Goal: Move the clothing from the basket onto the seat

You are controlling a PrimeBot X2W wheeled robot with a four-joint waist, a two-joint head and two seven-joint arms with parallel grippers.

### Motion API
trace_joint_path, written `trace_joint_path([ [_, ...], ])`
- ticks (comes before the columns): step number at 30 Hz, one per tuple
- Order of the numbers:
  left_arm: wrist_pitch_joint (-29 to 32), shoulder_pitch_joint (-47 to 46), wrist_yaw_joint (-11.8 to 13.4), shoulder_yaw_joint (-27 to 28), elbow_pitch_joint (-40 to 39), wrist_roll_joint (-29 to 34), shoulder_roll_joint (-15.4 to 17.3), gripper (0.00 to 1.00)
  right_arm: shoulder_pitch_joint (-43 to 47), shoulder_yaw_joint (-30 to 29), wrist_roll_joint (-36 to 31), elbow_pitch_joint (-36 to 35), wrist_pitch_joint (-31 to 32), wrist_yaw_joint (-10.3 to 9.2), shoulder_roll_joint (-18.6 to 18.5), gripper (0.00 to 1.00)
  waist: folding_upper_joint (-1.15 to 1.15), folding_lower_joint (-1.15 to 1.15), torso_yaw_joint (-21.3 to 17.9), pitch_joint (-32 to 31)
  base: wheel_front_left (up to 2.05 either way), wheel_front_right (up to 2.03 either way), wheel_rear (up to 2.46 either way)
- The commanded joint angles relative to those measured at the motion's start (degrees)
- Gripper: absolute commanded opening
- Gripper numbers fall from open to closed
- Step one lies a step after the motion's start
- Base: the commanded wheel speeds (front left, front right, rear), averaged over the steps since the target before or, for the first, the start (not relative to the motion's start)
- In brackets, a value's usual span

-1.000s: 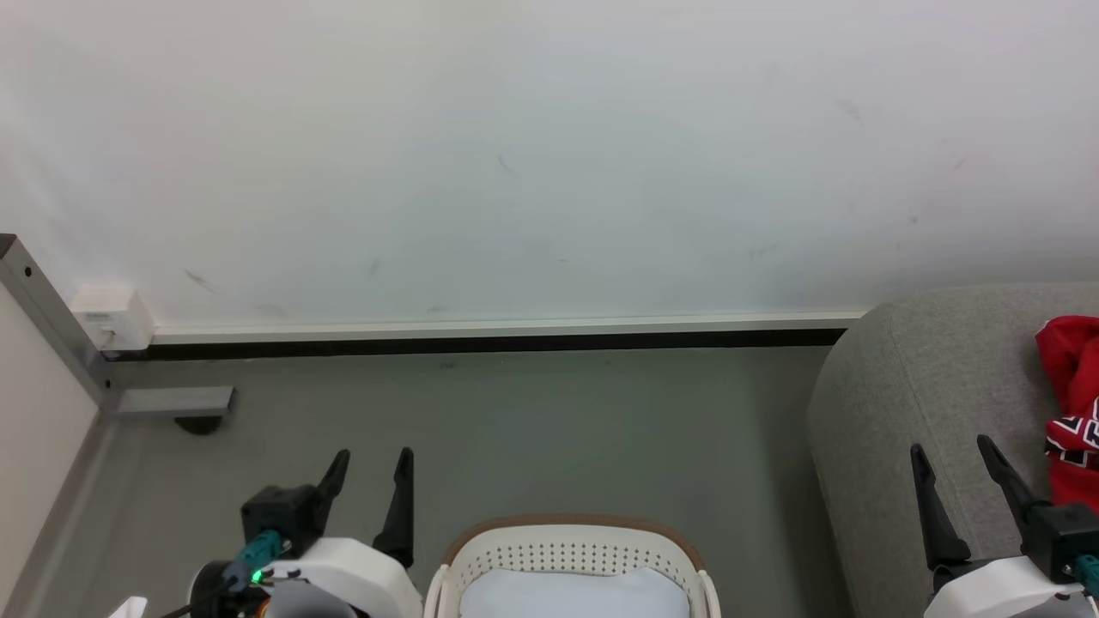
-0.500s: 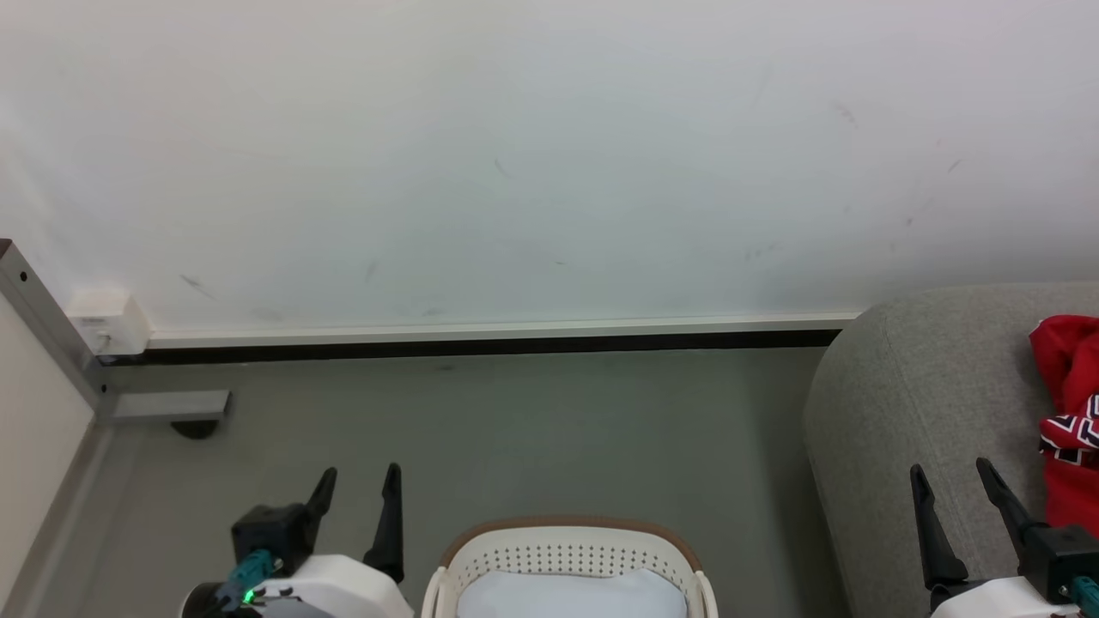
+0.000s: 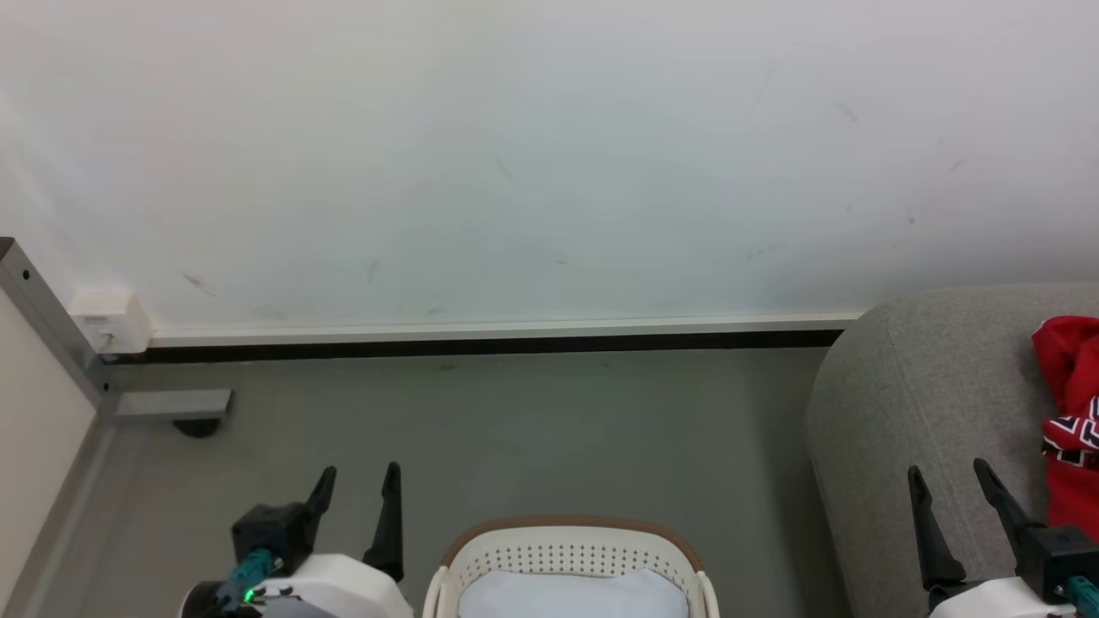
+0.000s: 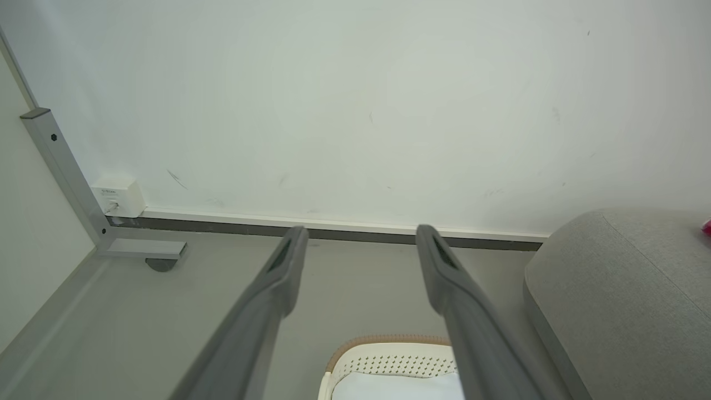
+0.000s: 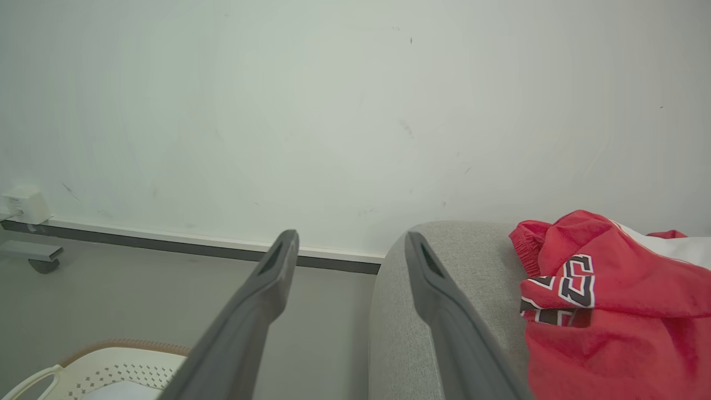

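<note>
Compared with one second ago, the left gripper [image 3: 361,469] sits nearer the robot, its fingers spread and empty. The right gripper [image 3: 945,466] is spread too. Red clothing [image 3: 1069,378] with a navy-white patch lies on the grey seat [image 3: 927,386], right of the basket [image 3: 571,525].

The seat [image 3: 927,378] is covered in grey woven cloth, matt and faintly rough. The clothing [image 5: 611,322] is thin red fabric with a slight sheen and soft creases. The basket [image 3: 571,554] is smooth cream plastic with a perforated wall and a matt brown rim band. The wall [image 3: 549,154] is matt white paint, scuffed. The floor [image 3: 549,429] is smooth, dull grey. The corner post [image 3: 51,318] looks like grey metal.
</note>
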Motion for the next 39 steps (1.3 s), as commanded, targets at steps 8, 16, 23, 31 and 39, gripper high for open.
trace_joint_path([
  [8,-0.13,0.64,0.11,0.06,0.45,0.49,0.14,1.0,-1.05,0.63,0.63,1.11,-0.56,-0.15,-0.65,1.0,0.0,0.0,0.23,-0.03,0.0,0.0,0.0],
  [16,0.01,0.43,0.25,0.09,0.79,0.32,-0.19,0.0,-0.39,0.76,0.34,1.71,-0.46,0.0,0.07,0.0,0.0,0.0,0.28,-0.07,0.0,0.0,0.0],
  [23,0.88,2.9,-0.97,0.88,2.07,-2.15,-2.0,0.0,1.17,0.14,3.85,3.41,0.91,0.0,1.21,0.0,0.0,0.0,0.29,0.01,0.0,0.0,0.0],
  [31,3.02,3.34,-4.12,5.13,1.78,-8.16,-3.55,0.0,1.4,-0.44,12.98,1.63,3.03,-0.01,1.59,0.0,0.0,0.0,0.31,0.19,0.0,0.0,0.0],
  [39,5.01,3.71,-6.98,9.01,1.59,-13.59,-4.98,0.0,1.59,-0.97,21.21,0.04,4.9,-0.02,1.94,0.0,0.0,0.0,0.33,0.36,0.0,0.0,0.0],
])
